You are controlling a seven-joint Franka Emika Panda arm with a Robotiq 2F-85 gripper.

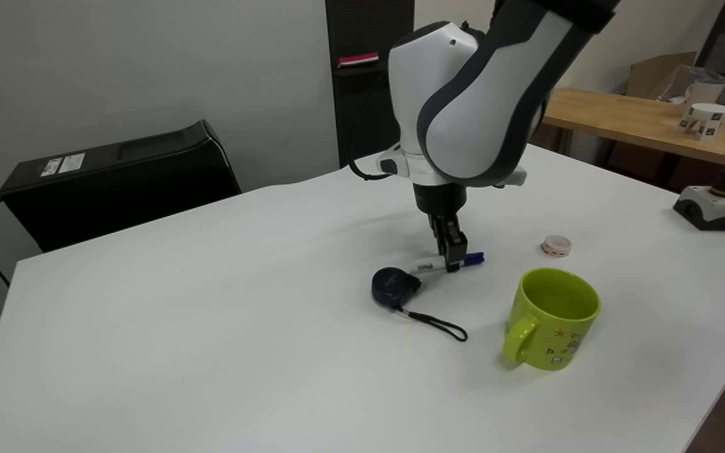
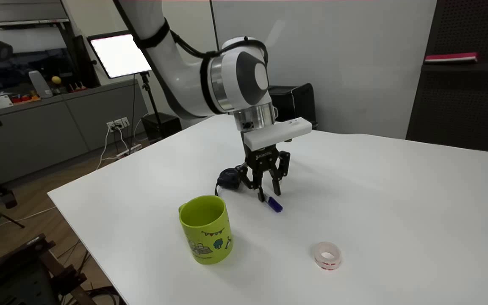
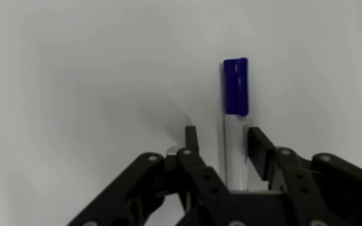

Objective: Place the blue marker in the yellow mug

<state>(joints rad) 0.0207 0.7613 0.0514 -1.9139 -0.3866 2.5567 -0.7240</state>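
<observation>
In the wrist view, my half-spread black gripper holds nothing; the slim, blue-capped white plastic marker runs toward twelve o'clock between its fingers, nearer the three-o'clock one.

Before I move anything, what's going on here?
The robot arm has its gripper down straddling the blue marker, which lies on the white table near the tape measure. The gripper is open, with a gap on one side of the marker, so nothing is gripped yet. The yellow mug stands upright on the table, apart from both.
</observation>
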